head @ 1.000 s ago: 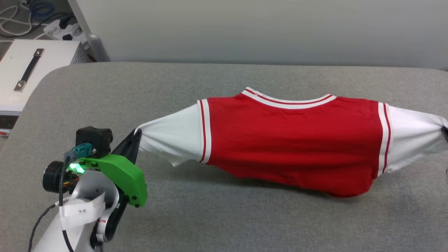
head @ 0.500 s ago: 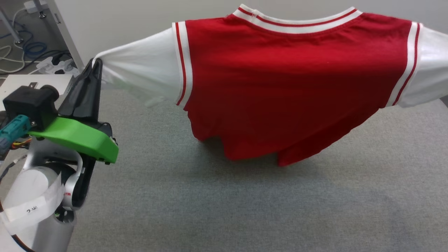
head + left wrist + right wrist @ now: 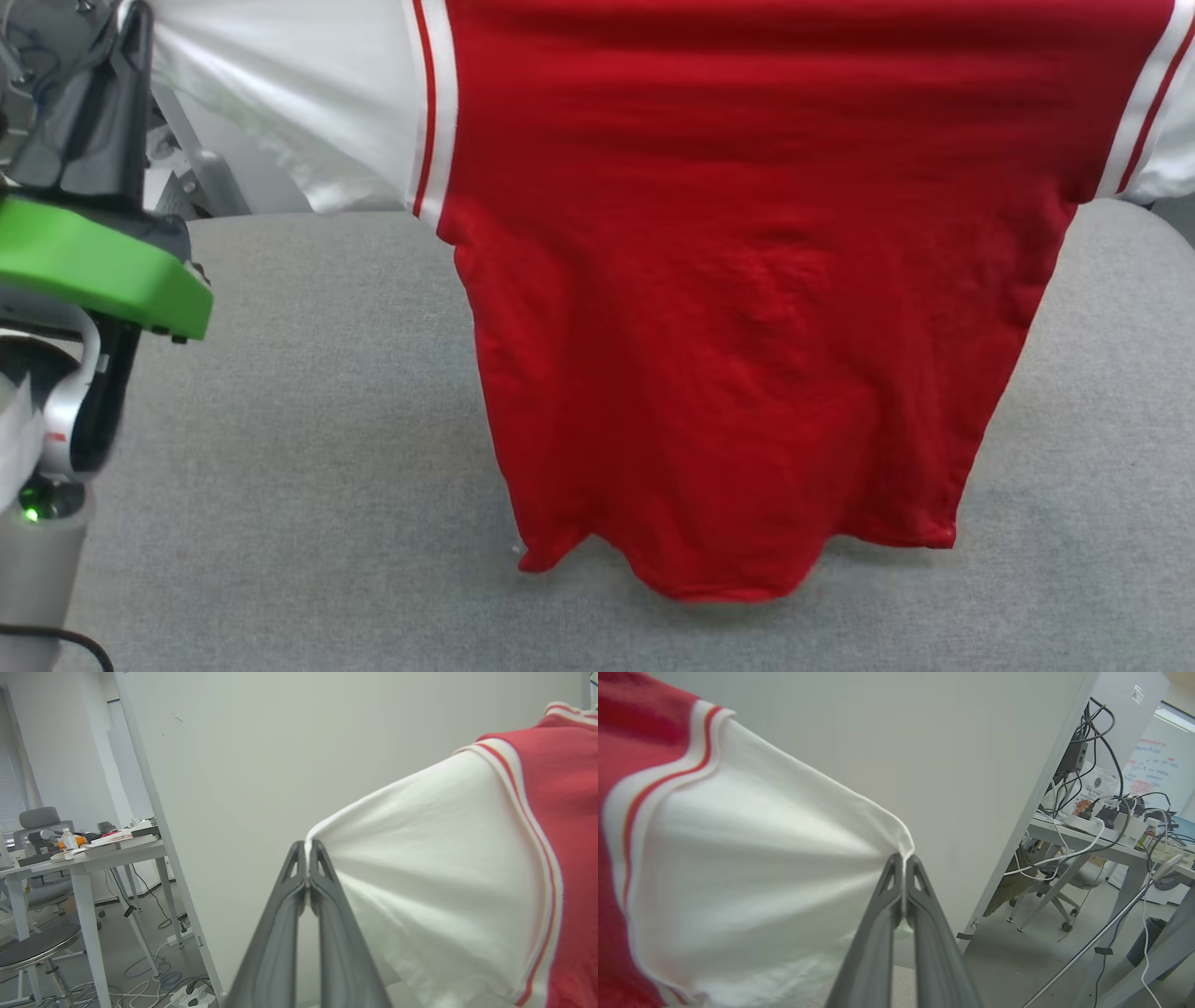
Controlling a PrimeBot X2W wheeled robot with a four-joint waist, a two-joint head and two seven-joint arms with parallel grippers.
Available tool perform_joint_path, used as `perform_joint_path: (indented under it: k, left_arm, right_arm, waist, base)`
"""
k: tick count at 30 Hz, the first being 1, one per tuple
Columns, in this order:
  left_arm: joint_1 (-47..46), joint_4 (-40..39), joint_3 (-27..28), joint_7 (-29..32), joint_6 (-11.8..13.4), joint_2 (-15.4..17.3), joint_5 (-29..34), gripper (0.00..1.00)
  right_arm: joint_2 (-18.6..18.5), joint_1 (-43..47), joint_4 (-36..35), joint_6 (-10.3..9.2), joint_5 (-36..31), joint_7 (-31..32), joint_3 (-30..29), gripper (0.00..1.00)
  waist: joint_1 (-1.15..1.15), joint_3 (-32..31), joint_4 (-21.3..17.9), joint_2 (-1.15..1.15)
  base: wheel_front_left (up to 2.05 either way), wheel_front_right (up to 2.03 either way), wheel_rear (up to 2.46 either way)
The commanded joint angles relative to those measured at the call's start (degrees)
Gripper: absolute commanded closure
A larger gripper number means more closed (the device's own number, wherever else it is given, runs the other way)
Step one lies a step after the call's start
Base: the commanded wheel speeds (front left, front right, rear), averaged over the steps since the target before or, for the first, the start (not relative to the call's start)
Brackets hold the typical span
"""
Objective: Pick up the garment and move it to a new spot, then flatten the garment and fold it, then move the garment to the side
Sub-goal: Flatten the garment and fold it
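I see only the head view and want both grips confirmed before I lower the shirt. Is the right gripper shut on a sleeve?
Observer: Yes. The right gripper is shut on the edge of a white sleeve of the garment, cloth fanning taut from its tips.
Operator: And the left?
Observer: The left gripper pinches the other white sleeve's edge, jaws together.
Operator: What is behind the shirt?
Observer: A pale wall panel, with a desk to its left in the left wrist view.
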Motion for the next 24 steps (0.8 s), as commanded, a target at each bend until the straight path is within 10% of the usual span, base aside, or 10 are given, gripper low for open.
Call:
perform_joint_path:
  k: [1, 24]
  left_arm:
    - [-1.91, 0.53, 0.45, 0.49, -0.34, 0.94, 0.2, 1.0]
    - [-43.6, 23.54, -2.55, -4.34, -10.85, 4.02, 0.9, 1.0]
  right_arm:
    - [-0.74, -1.66, 1.02, -0.12, -0.06, -0.41, 0.2, 1.0]
    - [0.43, -45.18, 23.46, -0.12, -3.94, -9.43, 10.54, 1.0]
  waist:
    - [0.0, 1.77, 0.05, 0.0]
    - [0.0, 32.35, 0.15, 0.0]
  base:
    - [0.0, 0.0, 0.0]
    - [0.0, 0.0, 0.0]
